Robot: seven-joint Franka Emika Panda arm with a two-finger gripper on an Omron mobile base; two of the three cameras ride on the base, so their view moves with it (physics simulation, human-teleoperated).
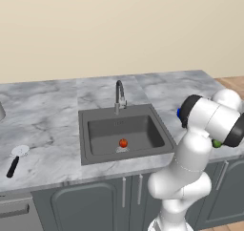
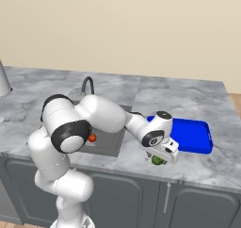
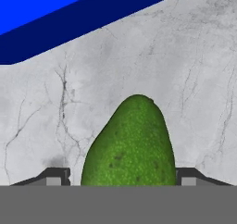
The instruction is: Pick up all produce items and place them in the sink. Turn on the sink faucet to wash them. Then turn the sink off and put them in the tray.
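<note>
A green avocado-like produce item (image 3: 132, 144) lies on the marble counter near its front edge, just in front of the blue tray (image 2: 193, 135). My gripper (image 3: 122, 177) points down over it, jaws open, one fingertip (image 3: 55, 176) on each side of the fruit and close to it. In the right base view the green item (image 2: 157, 160) peeks out under the hand. A red-orange tomato (image 1: 123, 142) rests on the floor of the dark grey sink (image 1: 95, 120) by the drain. The gooseneck faucet (image 1: 119, 94) stands behind the basin, and no water is visible.
A black-handled utensil with a white head (image 1: 14, 161) lies on the counter far left. My own arm reaches across the sink's right side toward the tray. The counter's front edge runs right beside the green item.
</note>
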